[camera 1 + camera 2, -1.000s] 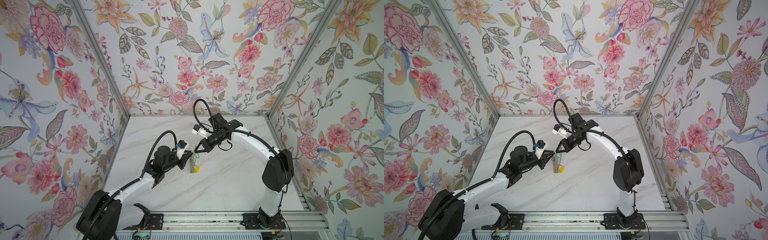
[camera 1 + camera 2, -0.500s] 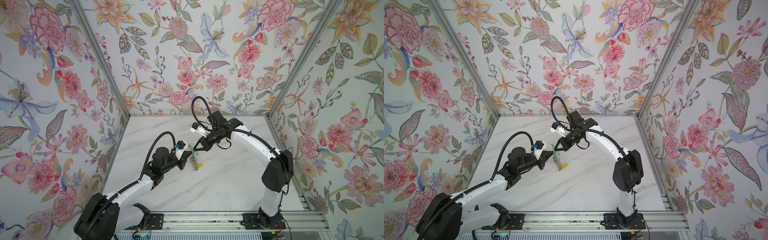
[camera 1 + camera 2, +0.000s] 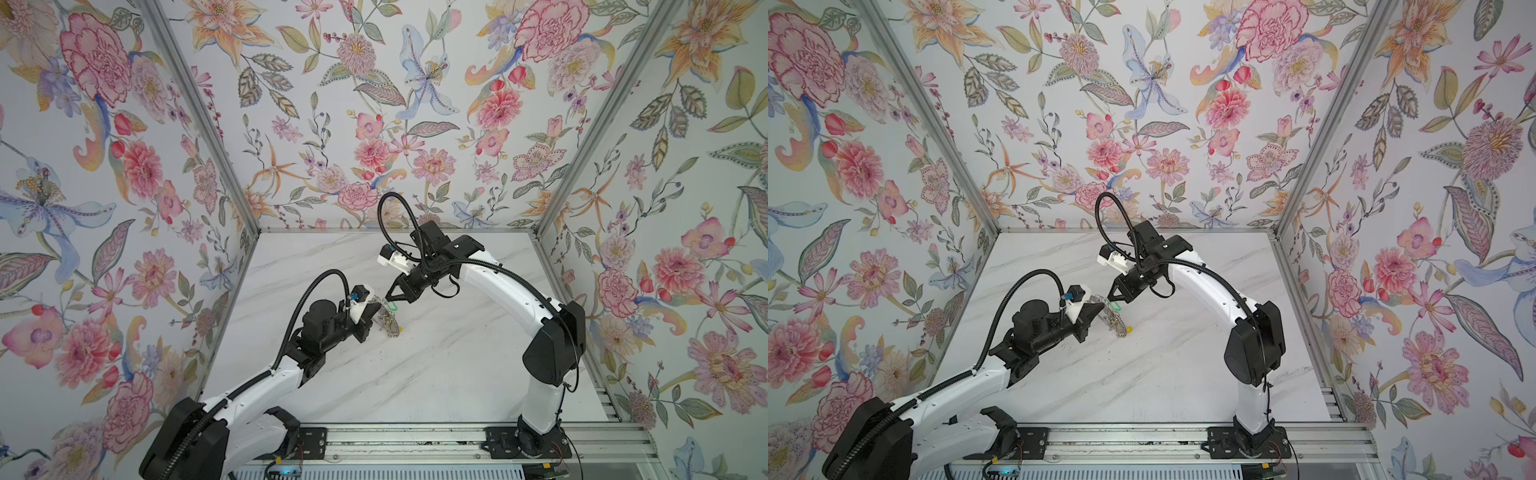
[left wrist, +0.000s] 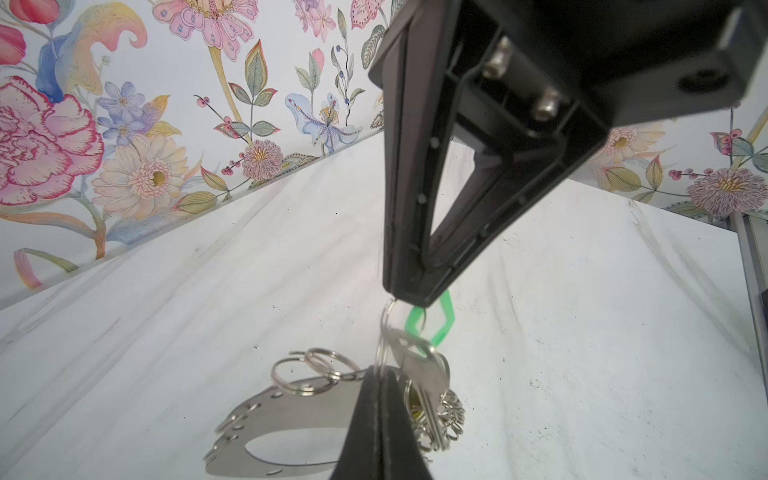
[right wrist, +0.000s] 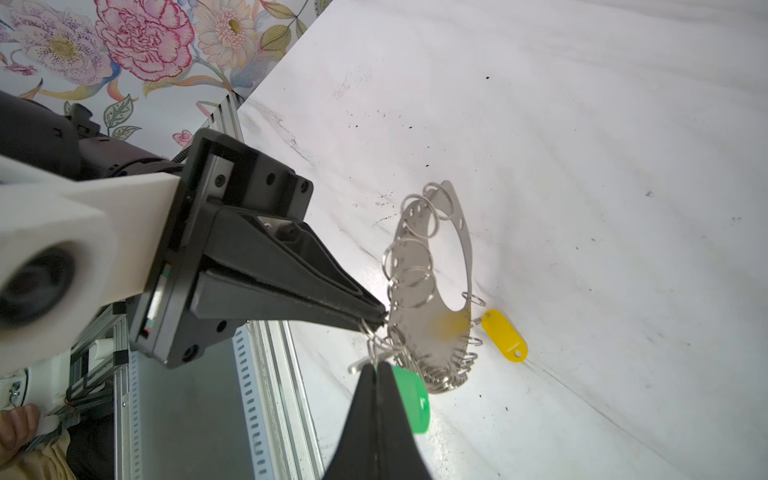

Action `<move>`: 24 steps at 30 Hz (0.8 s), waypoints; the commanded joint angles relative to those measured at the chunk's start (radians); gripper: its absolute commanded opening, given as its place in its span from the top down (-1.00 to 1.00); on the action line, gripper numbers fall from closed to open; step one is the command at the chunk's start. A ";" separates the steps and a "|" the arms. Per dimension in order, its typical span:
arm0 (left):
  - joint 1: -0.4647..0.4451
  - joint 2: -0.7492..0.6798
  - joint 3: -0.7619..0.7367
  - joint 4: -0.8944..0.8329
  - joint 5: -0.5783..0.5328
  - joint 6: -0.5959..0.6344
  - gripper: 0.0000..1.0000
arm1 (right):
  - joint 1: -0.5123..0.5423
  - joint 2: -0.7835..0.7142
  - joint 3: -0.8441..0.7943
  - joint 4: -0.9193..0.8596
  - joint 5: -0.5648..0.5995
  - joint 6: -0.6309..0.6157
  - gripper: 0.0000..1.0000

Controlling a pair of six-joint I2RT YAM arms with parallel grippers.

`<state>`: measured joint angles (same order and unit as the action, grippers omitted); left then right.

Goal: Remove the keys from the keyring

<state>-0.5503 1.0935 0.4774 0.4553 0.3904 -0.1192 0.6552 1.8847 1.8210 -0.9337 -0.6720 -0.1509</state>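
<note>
The desk (image 3: 449, 374) is open on every side of the middle, out to the walls (image 3: 166, 270) and the front rail (image 3: 415, 432). Room is tight only at the centre, where the left gripper (image 3: 377, 310) and right gripper (image 3: 389, 296), jaws shut, meet almost tip to tip at the keyring (image 3: 390, 324). A yellow tag (image 5: 505, 336) lies just beside the keyring, and both arms slant in over the near desk.

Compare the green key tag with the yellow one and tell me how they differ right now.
Colour: the green tag is bright green, the yellow tag is yellow. Place: the green tag hangs right beside the shut right gripper, which pinches a wire ring there. The yellow tag sits across the keyring plate from it, clear of that gripper. Shared: both are oblong plastic tags.
</note>
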 commanded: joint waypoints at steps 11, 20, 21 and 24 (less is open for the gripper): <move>-0.002 -0.060 -0.020 0.034 -0.047 -0.002 1.00 | -0.040 0.034 -0.051 0.008 -0.025 0.046 1.00; -0.002 -0.047 -0.015 0.044 -0.032 -0.008 1.00 | -0.024 -0.030 -0.095 0.125 -0.104 0.050 0.70; -0.002 -0.045 -0.010 0.040 -0.030 -0.009 1.00 | -0.023 -0.036 -0.105 0.138 -0.116 0.047 0.65; -0.002 -0.044 -0.005 0.040 -0.018 -0.018 1.00 | -0.022 -0.061 -0.148 0.192 -0.160 0.040 0.52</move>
<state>-0.5549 1.0554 0.4648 0.4538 0.3592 -0.1207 0.6273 1.8809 1.7050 -0.8036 -0.7677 -0.0967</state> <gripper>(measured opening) 0.049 0.233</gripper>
